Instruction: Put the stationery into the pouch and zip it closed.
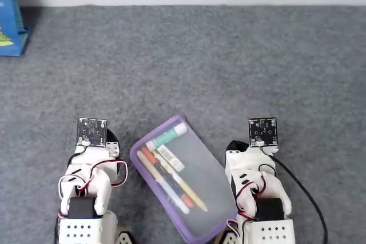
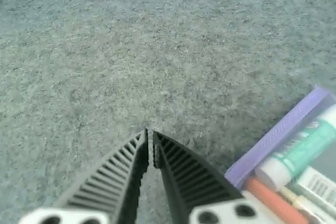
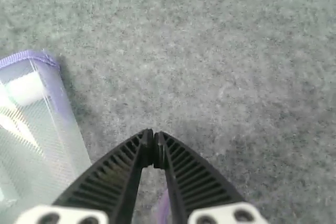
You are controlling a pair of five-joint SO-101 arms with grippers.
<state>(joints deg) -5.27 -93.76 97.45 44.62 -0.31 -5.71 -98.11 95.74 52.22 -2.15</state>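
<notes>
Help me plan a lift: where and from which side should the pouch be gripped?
Likely the pouch by its long edge nearest the right gripper, coming from that side: it lies flat, and the pens crowd the opposite edge, leaving this one thin.

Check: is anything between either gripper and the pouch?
Nothing visible. Only carpet separates the left gripper and the right gripper from the pouch, which lies between the two arms.
</notes>
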